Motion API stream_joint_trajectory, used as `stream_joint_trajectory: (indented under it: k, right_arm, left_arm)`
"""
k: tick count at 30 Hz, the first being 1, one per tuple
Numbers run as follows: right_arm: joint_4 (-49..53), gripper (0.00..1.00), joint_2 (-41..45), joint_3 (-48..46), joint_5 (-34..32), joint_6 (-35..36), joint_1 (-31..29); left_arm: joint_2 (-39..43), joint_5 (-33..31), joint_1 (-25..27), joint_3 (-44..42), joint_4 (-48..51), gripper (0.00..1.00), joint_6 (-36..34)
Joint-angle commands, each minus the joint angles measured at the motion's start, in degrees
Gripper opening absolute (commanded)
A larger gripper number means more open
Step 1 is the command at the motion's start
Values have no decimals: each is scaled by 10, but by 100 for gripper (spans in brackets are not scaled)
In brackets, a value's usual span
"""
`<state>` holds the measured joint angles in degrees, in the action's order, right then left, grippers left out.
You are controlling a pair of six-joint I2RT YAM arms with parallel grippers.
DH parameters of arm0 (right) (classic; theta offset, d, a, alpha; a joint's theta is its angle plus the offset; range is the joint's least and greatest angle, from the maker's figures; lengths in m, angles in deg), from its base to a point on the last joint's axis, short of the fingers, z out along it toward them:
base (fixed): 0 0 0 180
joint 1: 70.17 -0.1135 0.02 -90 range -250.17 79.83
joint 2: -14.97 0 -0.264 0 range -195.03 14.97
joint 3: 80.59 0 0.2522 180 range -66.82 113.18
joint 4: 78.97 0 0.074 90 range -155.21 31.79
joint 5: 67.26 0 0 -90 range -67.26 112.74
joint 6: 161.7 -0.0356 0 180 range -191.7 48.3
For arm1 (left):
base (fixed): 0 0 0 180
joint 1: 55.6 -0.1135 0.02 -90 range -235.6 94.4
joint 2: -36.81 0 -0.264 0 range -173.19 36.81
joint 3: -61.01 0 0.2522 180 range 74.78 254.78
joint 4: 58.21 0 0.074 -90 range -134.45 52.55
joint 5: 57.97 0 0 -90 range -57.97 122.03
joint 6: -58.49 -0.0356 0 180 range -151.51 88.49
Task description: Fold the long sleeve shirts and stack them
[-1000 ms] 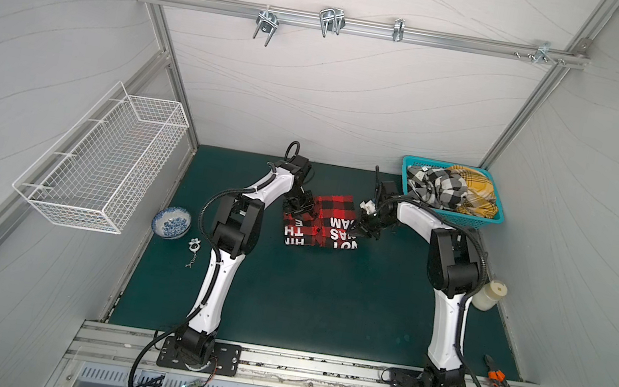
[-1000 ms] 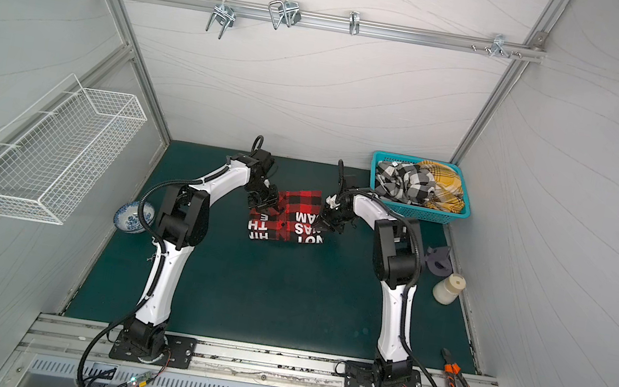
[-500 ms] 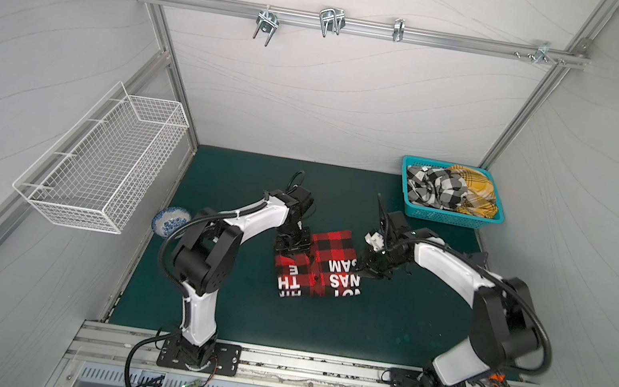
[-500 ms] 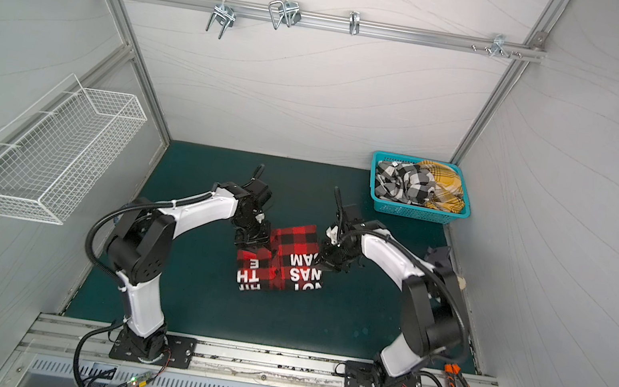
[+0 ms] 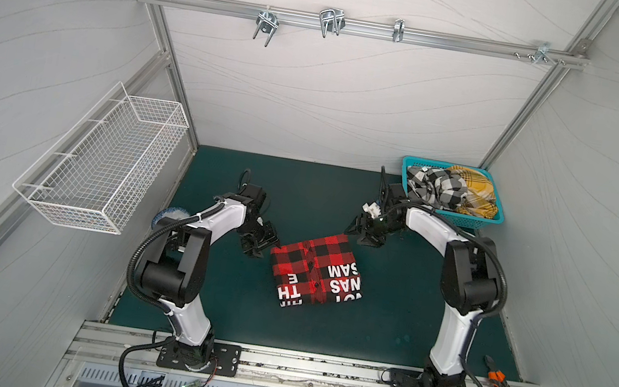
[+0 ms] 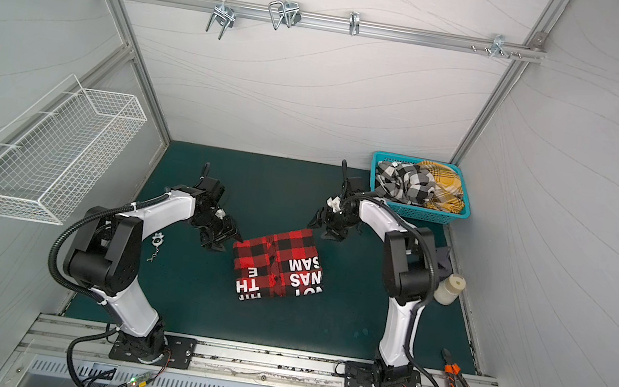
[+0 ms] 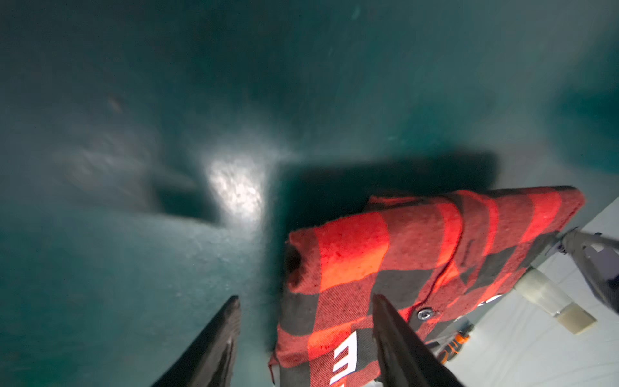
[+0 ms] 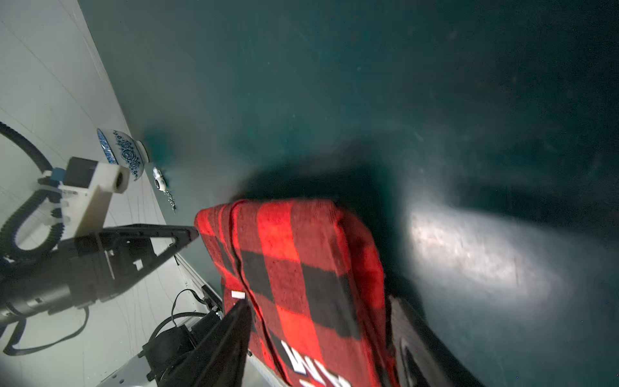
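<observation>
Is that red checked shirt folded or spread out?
Folded. The red shirt lies as a compact rectangle on the green mat, with doubled edges showing in both wrist views.

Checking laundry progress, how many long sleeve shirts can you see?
3: the red-and-black shirt folded on the mat, the black-and-white shirt and yellow plaid shirt bunched in the teal basket. More may hide underneath.

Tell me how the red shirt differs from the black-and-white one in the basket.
The red shirt is folded flat; the black-and-white shirt is crumpled. The red shirt lies on the mat; the black-and-white shirt is heaped in the basket. The red shirt bears white letters; the black-and-white shirt shows none. Both are checked.
</observation>
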<state>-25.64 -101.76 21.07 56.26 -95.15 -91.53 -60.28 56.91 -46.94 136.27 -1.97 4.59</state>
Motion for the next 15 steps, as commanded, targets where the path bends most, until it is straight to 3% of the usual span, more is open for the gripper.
stream_joint_trajectory:
  k: [1,8,15]
  right_arm:
    - [32,68,-38,41,19,30,-2]
    - [9,61,-80,52,32,23,-9]
    - [-24,35,-84,46,44,1,-15]
  left_arm:
    - [-29,24,-7,13,-64,62,16]
    - [-73,32,-16,31,-102,45,41]
    - [-89,59,-15,42,-111,23,38]
